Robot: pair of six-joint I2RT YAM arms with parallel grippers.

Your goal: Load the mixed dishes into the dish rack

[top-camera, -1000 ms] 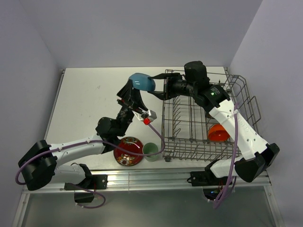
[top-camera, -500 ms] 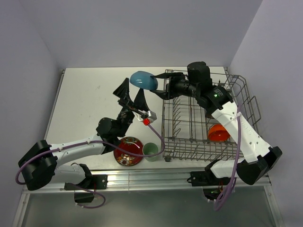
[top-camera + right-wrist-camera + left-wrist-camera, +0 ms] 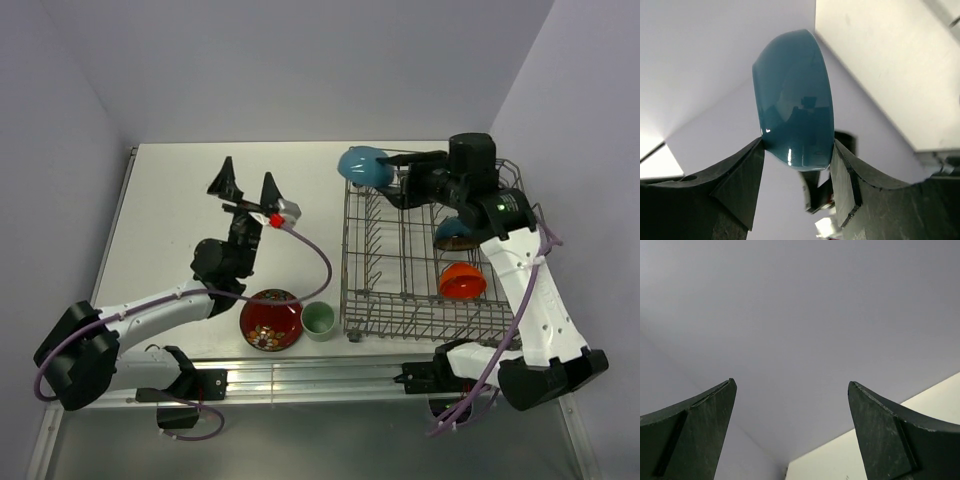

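Note:
The blue bowl point(image 3: 360, 165) hangs on edge above the far left corner of the dish rack point(image 3: 420, 300), with my right gripper point(image 3: 388, 172) shut on it. In the right wrist view the blue bowl point(image 3: 795, 100) is clamped between both pads of that gripper point(image 3: 797, 150). An orange-red bowl point(image 3: 462, 281) and a dark bowl point(image 3: 455, 234) stand inside the rack. The red patterned plate point(image 3: 271, 320) and the pale green cup point(image 3: 318, 320) rest on the table left of the rack. My left gripper point(image 3: 246, 186) is raised over the table, open and empty; its own view point(image 3: 791, 382) shows wall and part of the table.
The white table point(image 3: 180, 200) is boxed in by pale walls at the left, back and right. The rack fills the right half, with its upright tines and high wire sides. The left arm's purple cable point(image 3: 325, 262) loops close to the rack's left side.
The left gripper opened, let go of the blue bowl and drew back to the left. The right gripper carried the bowl rightward, over the rack's far left corner.

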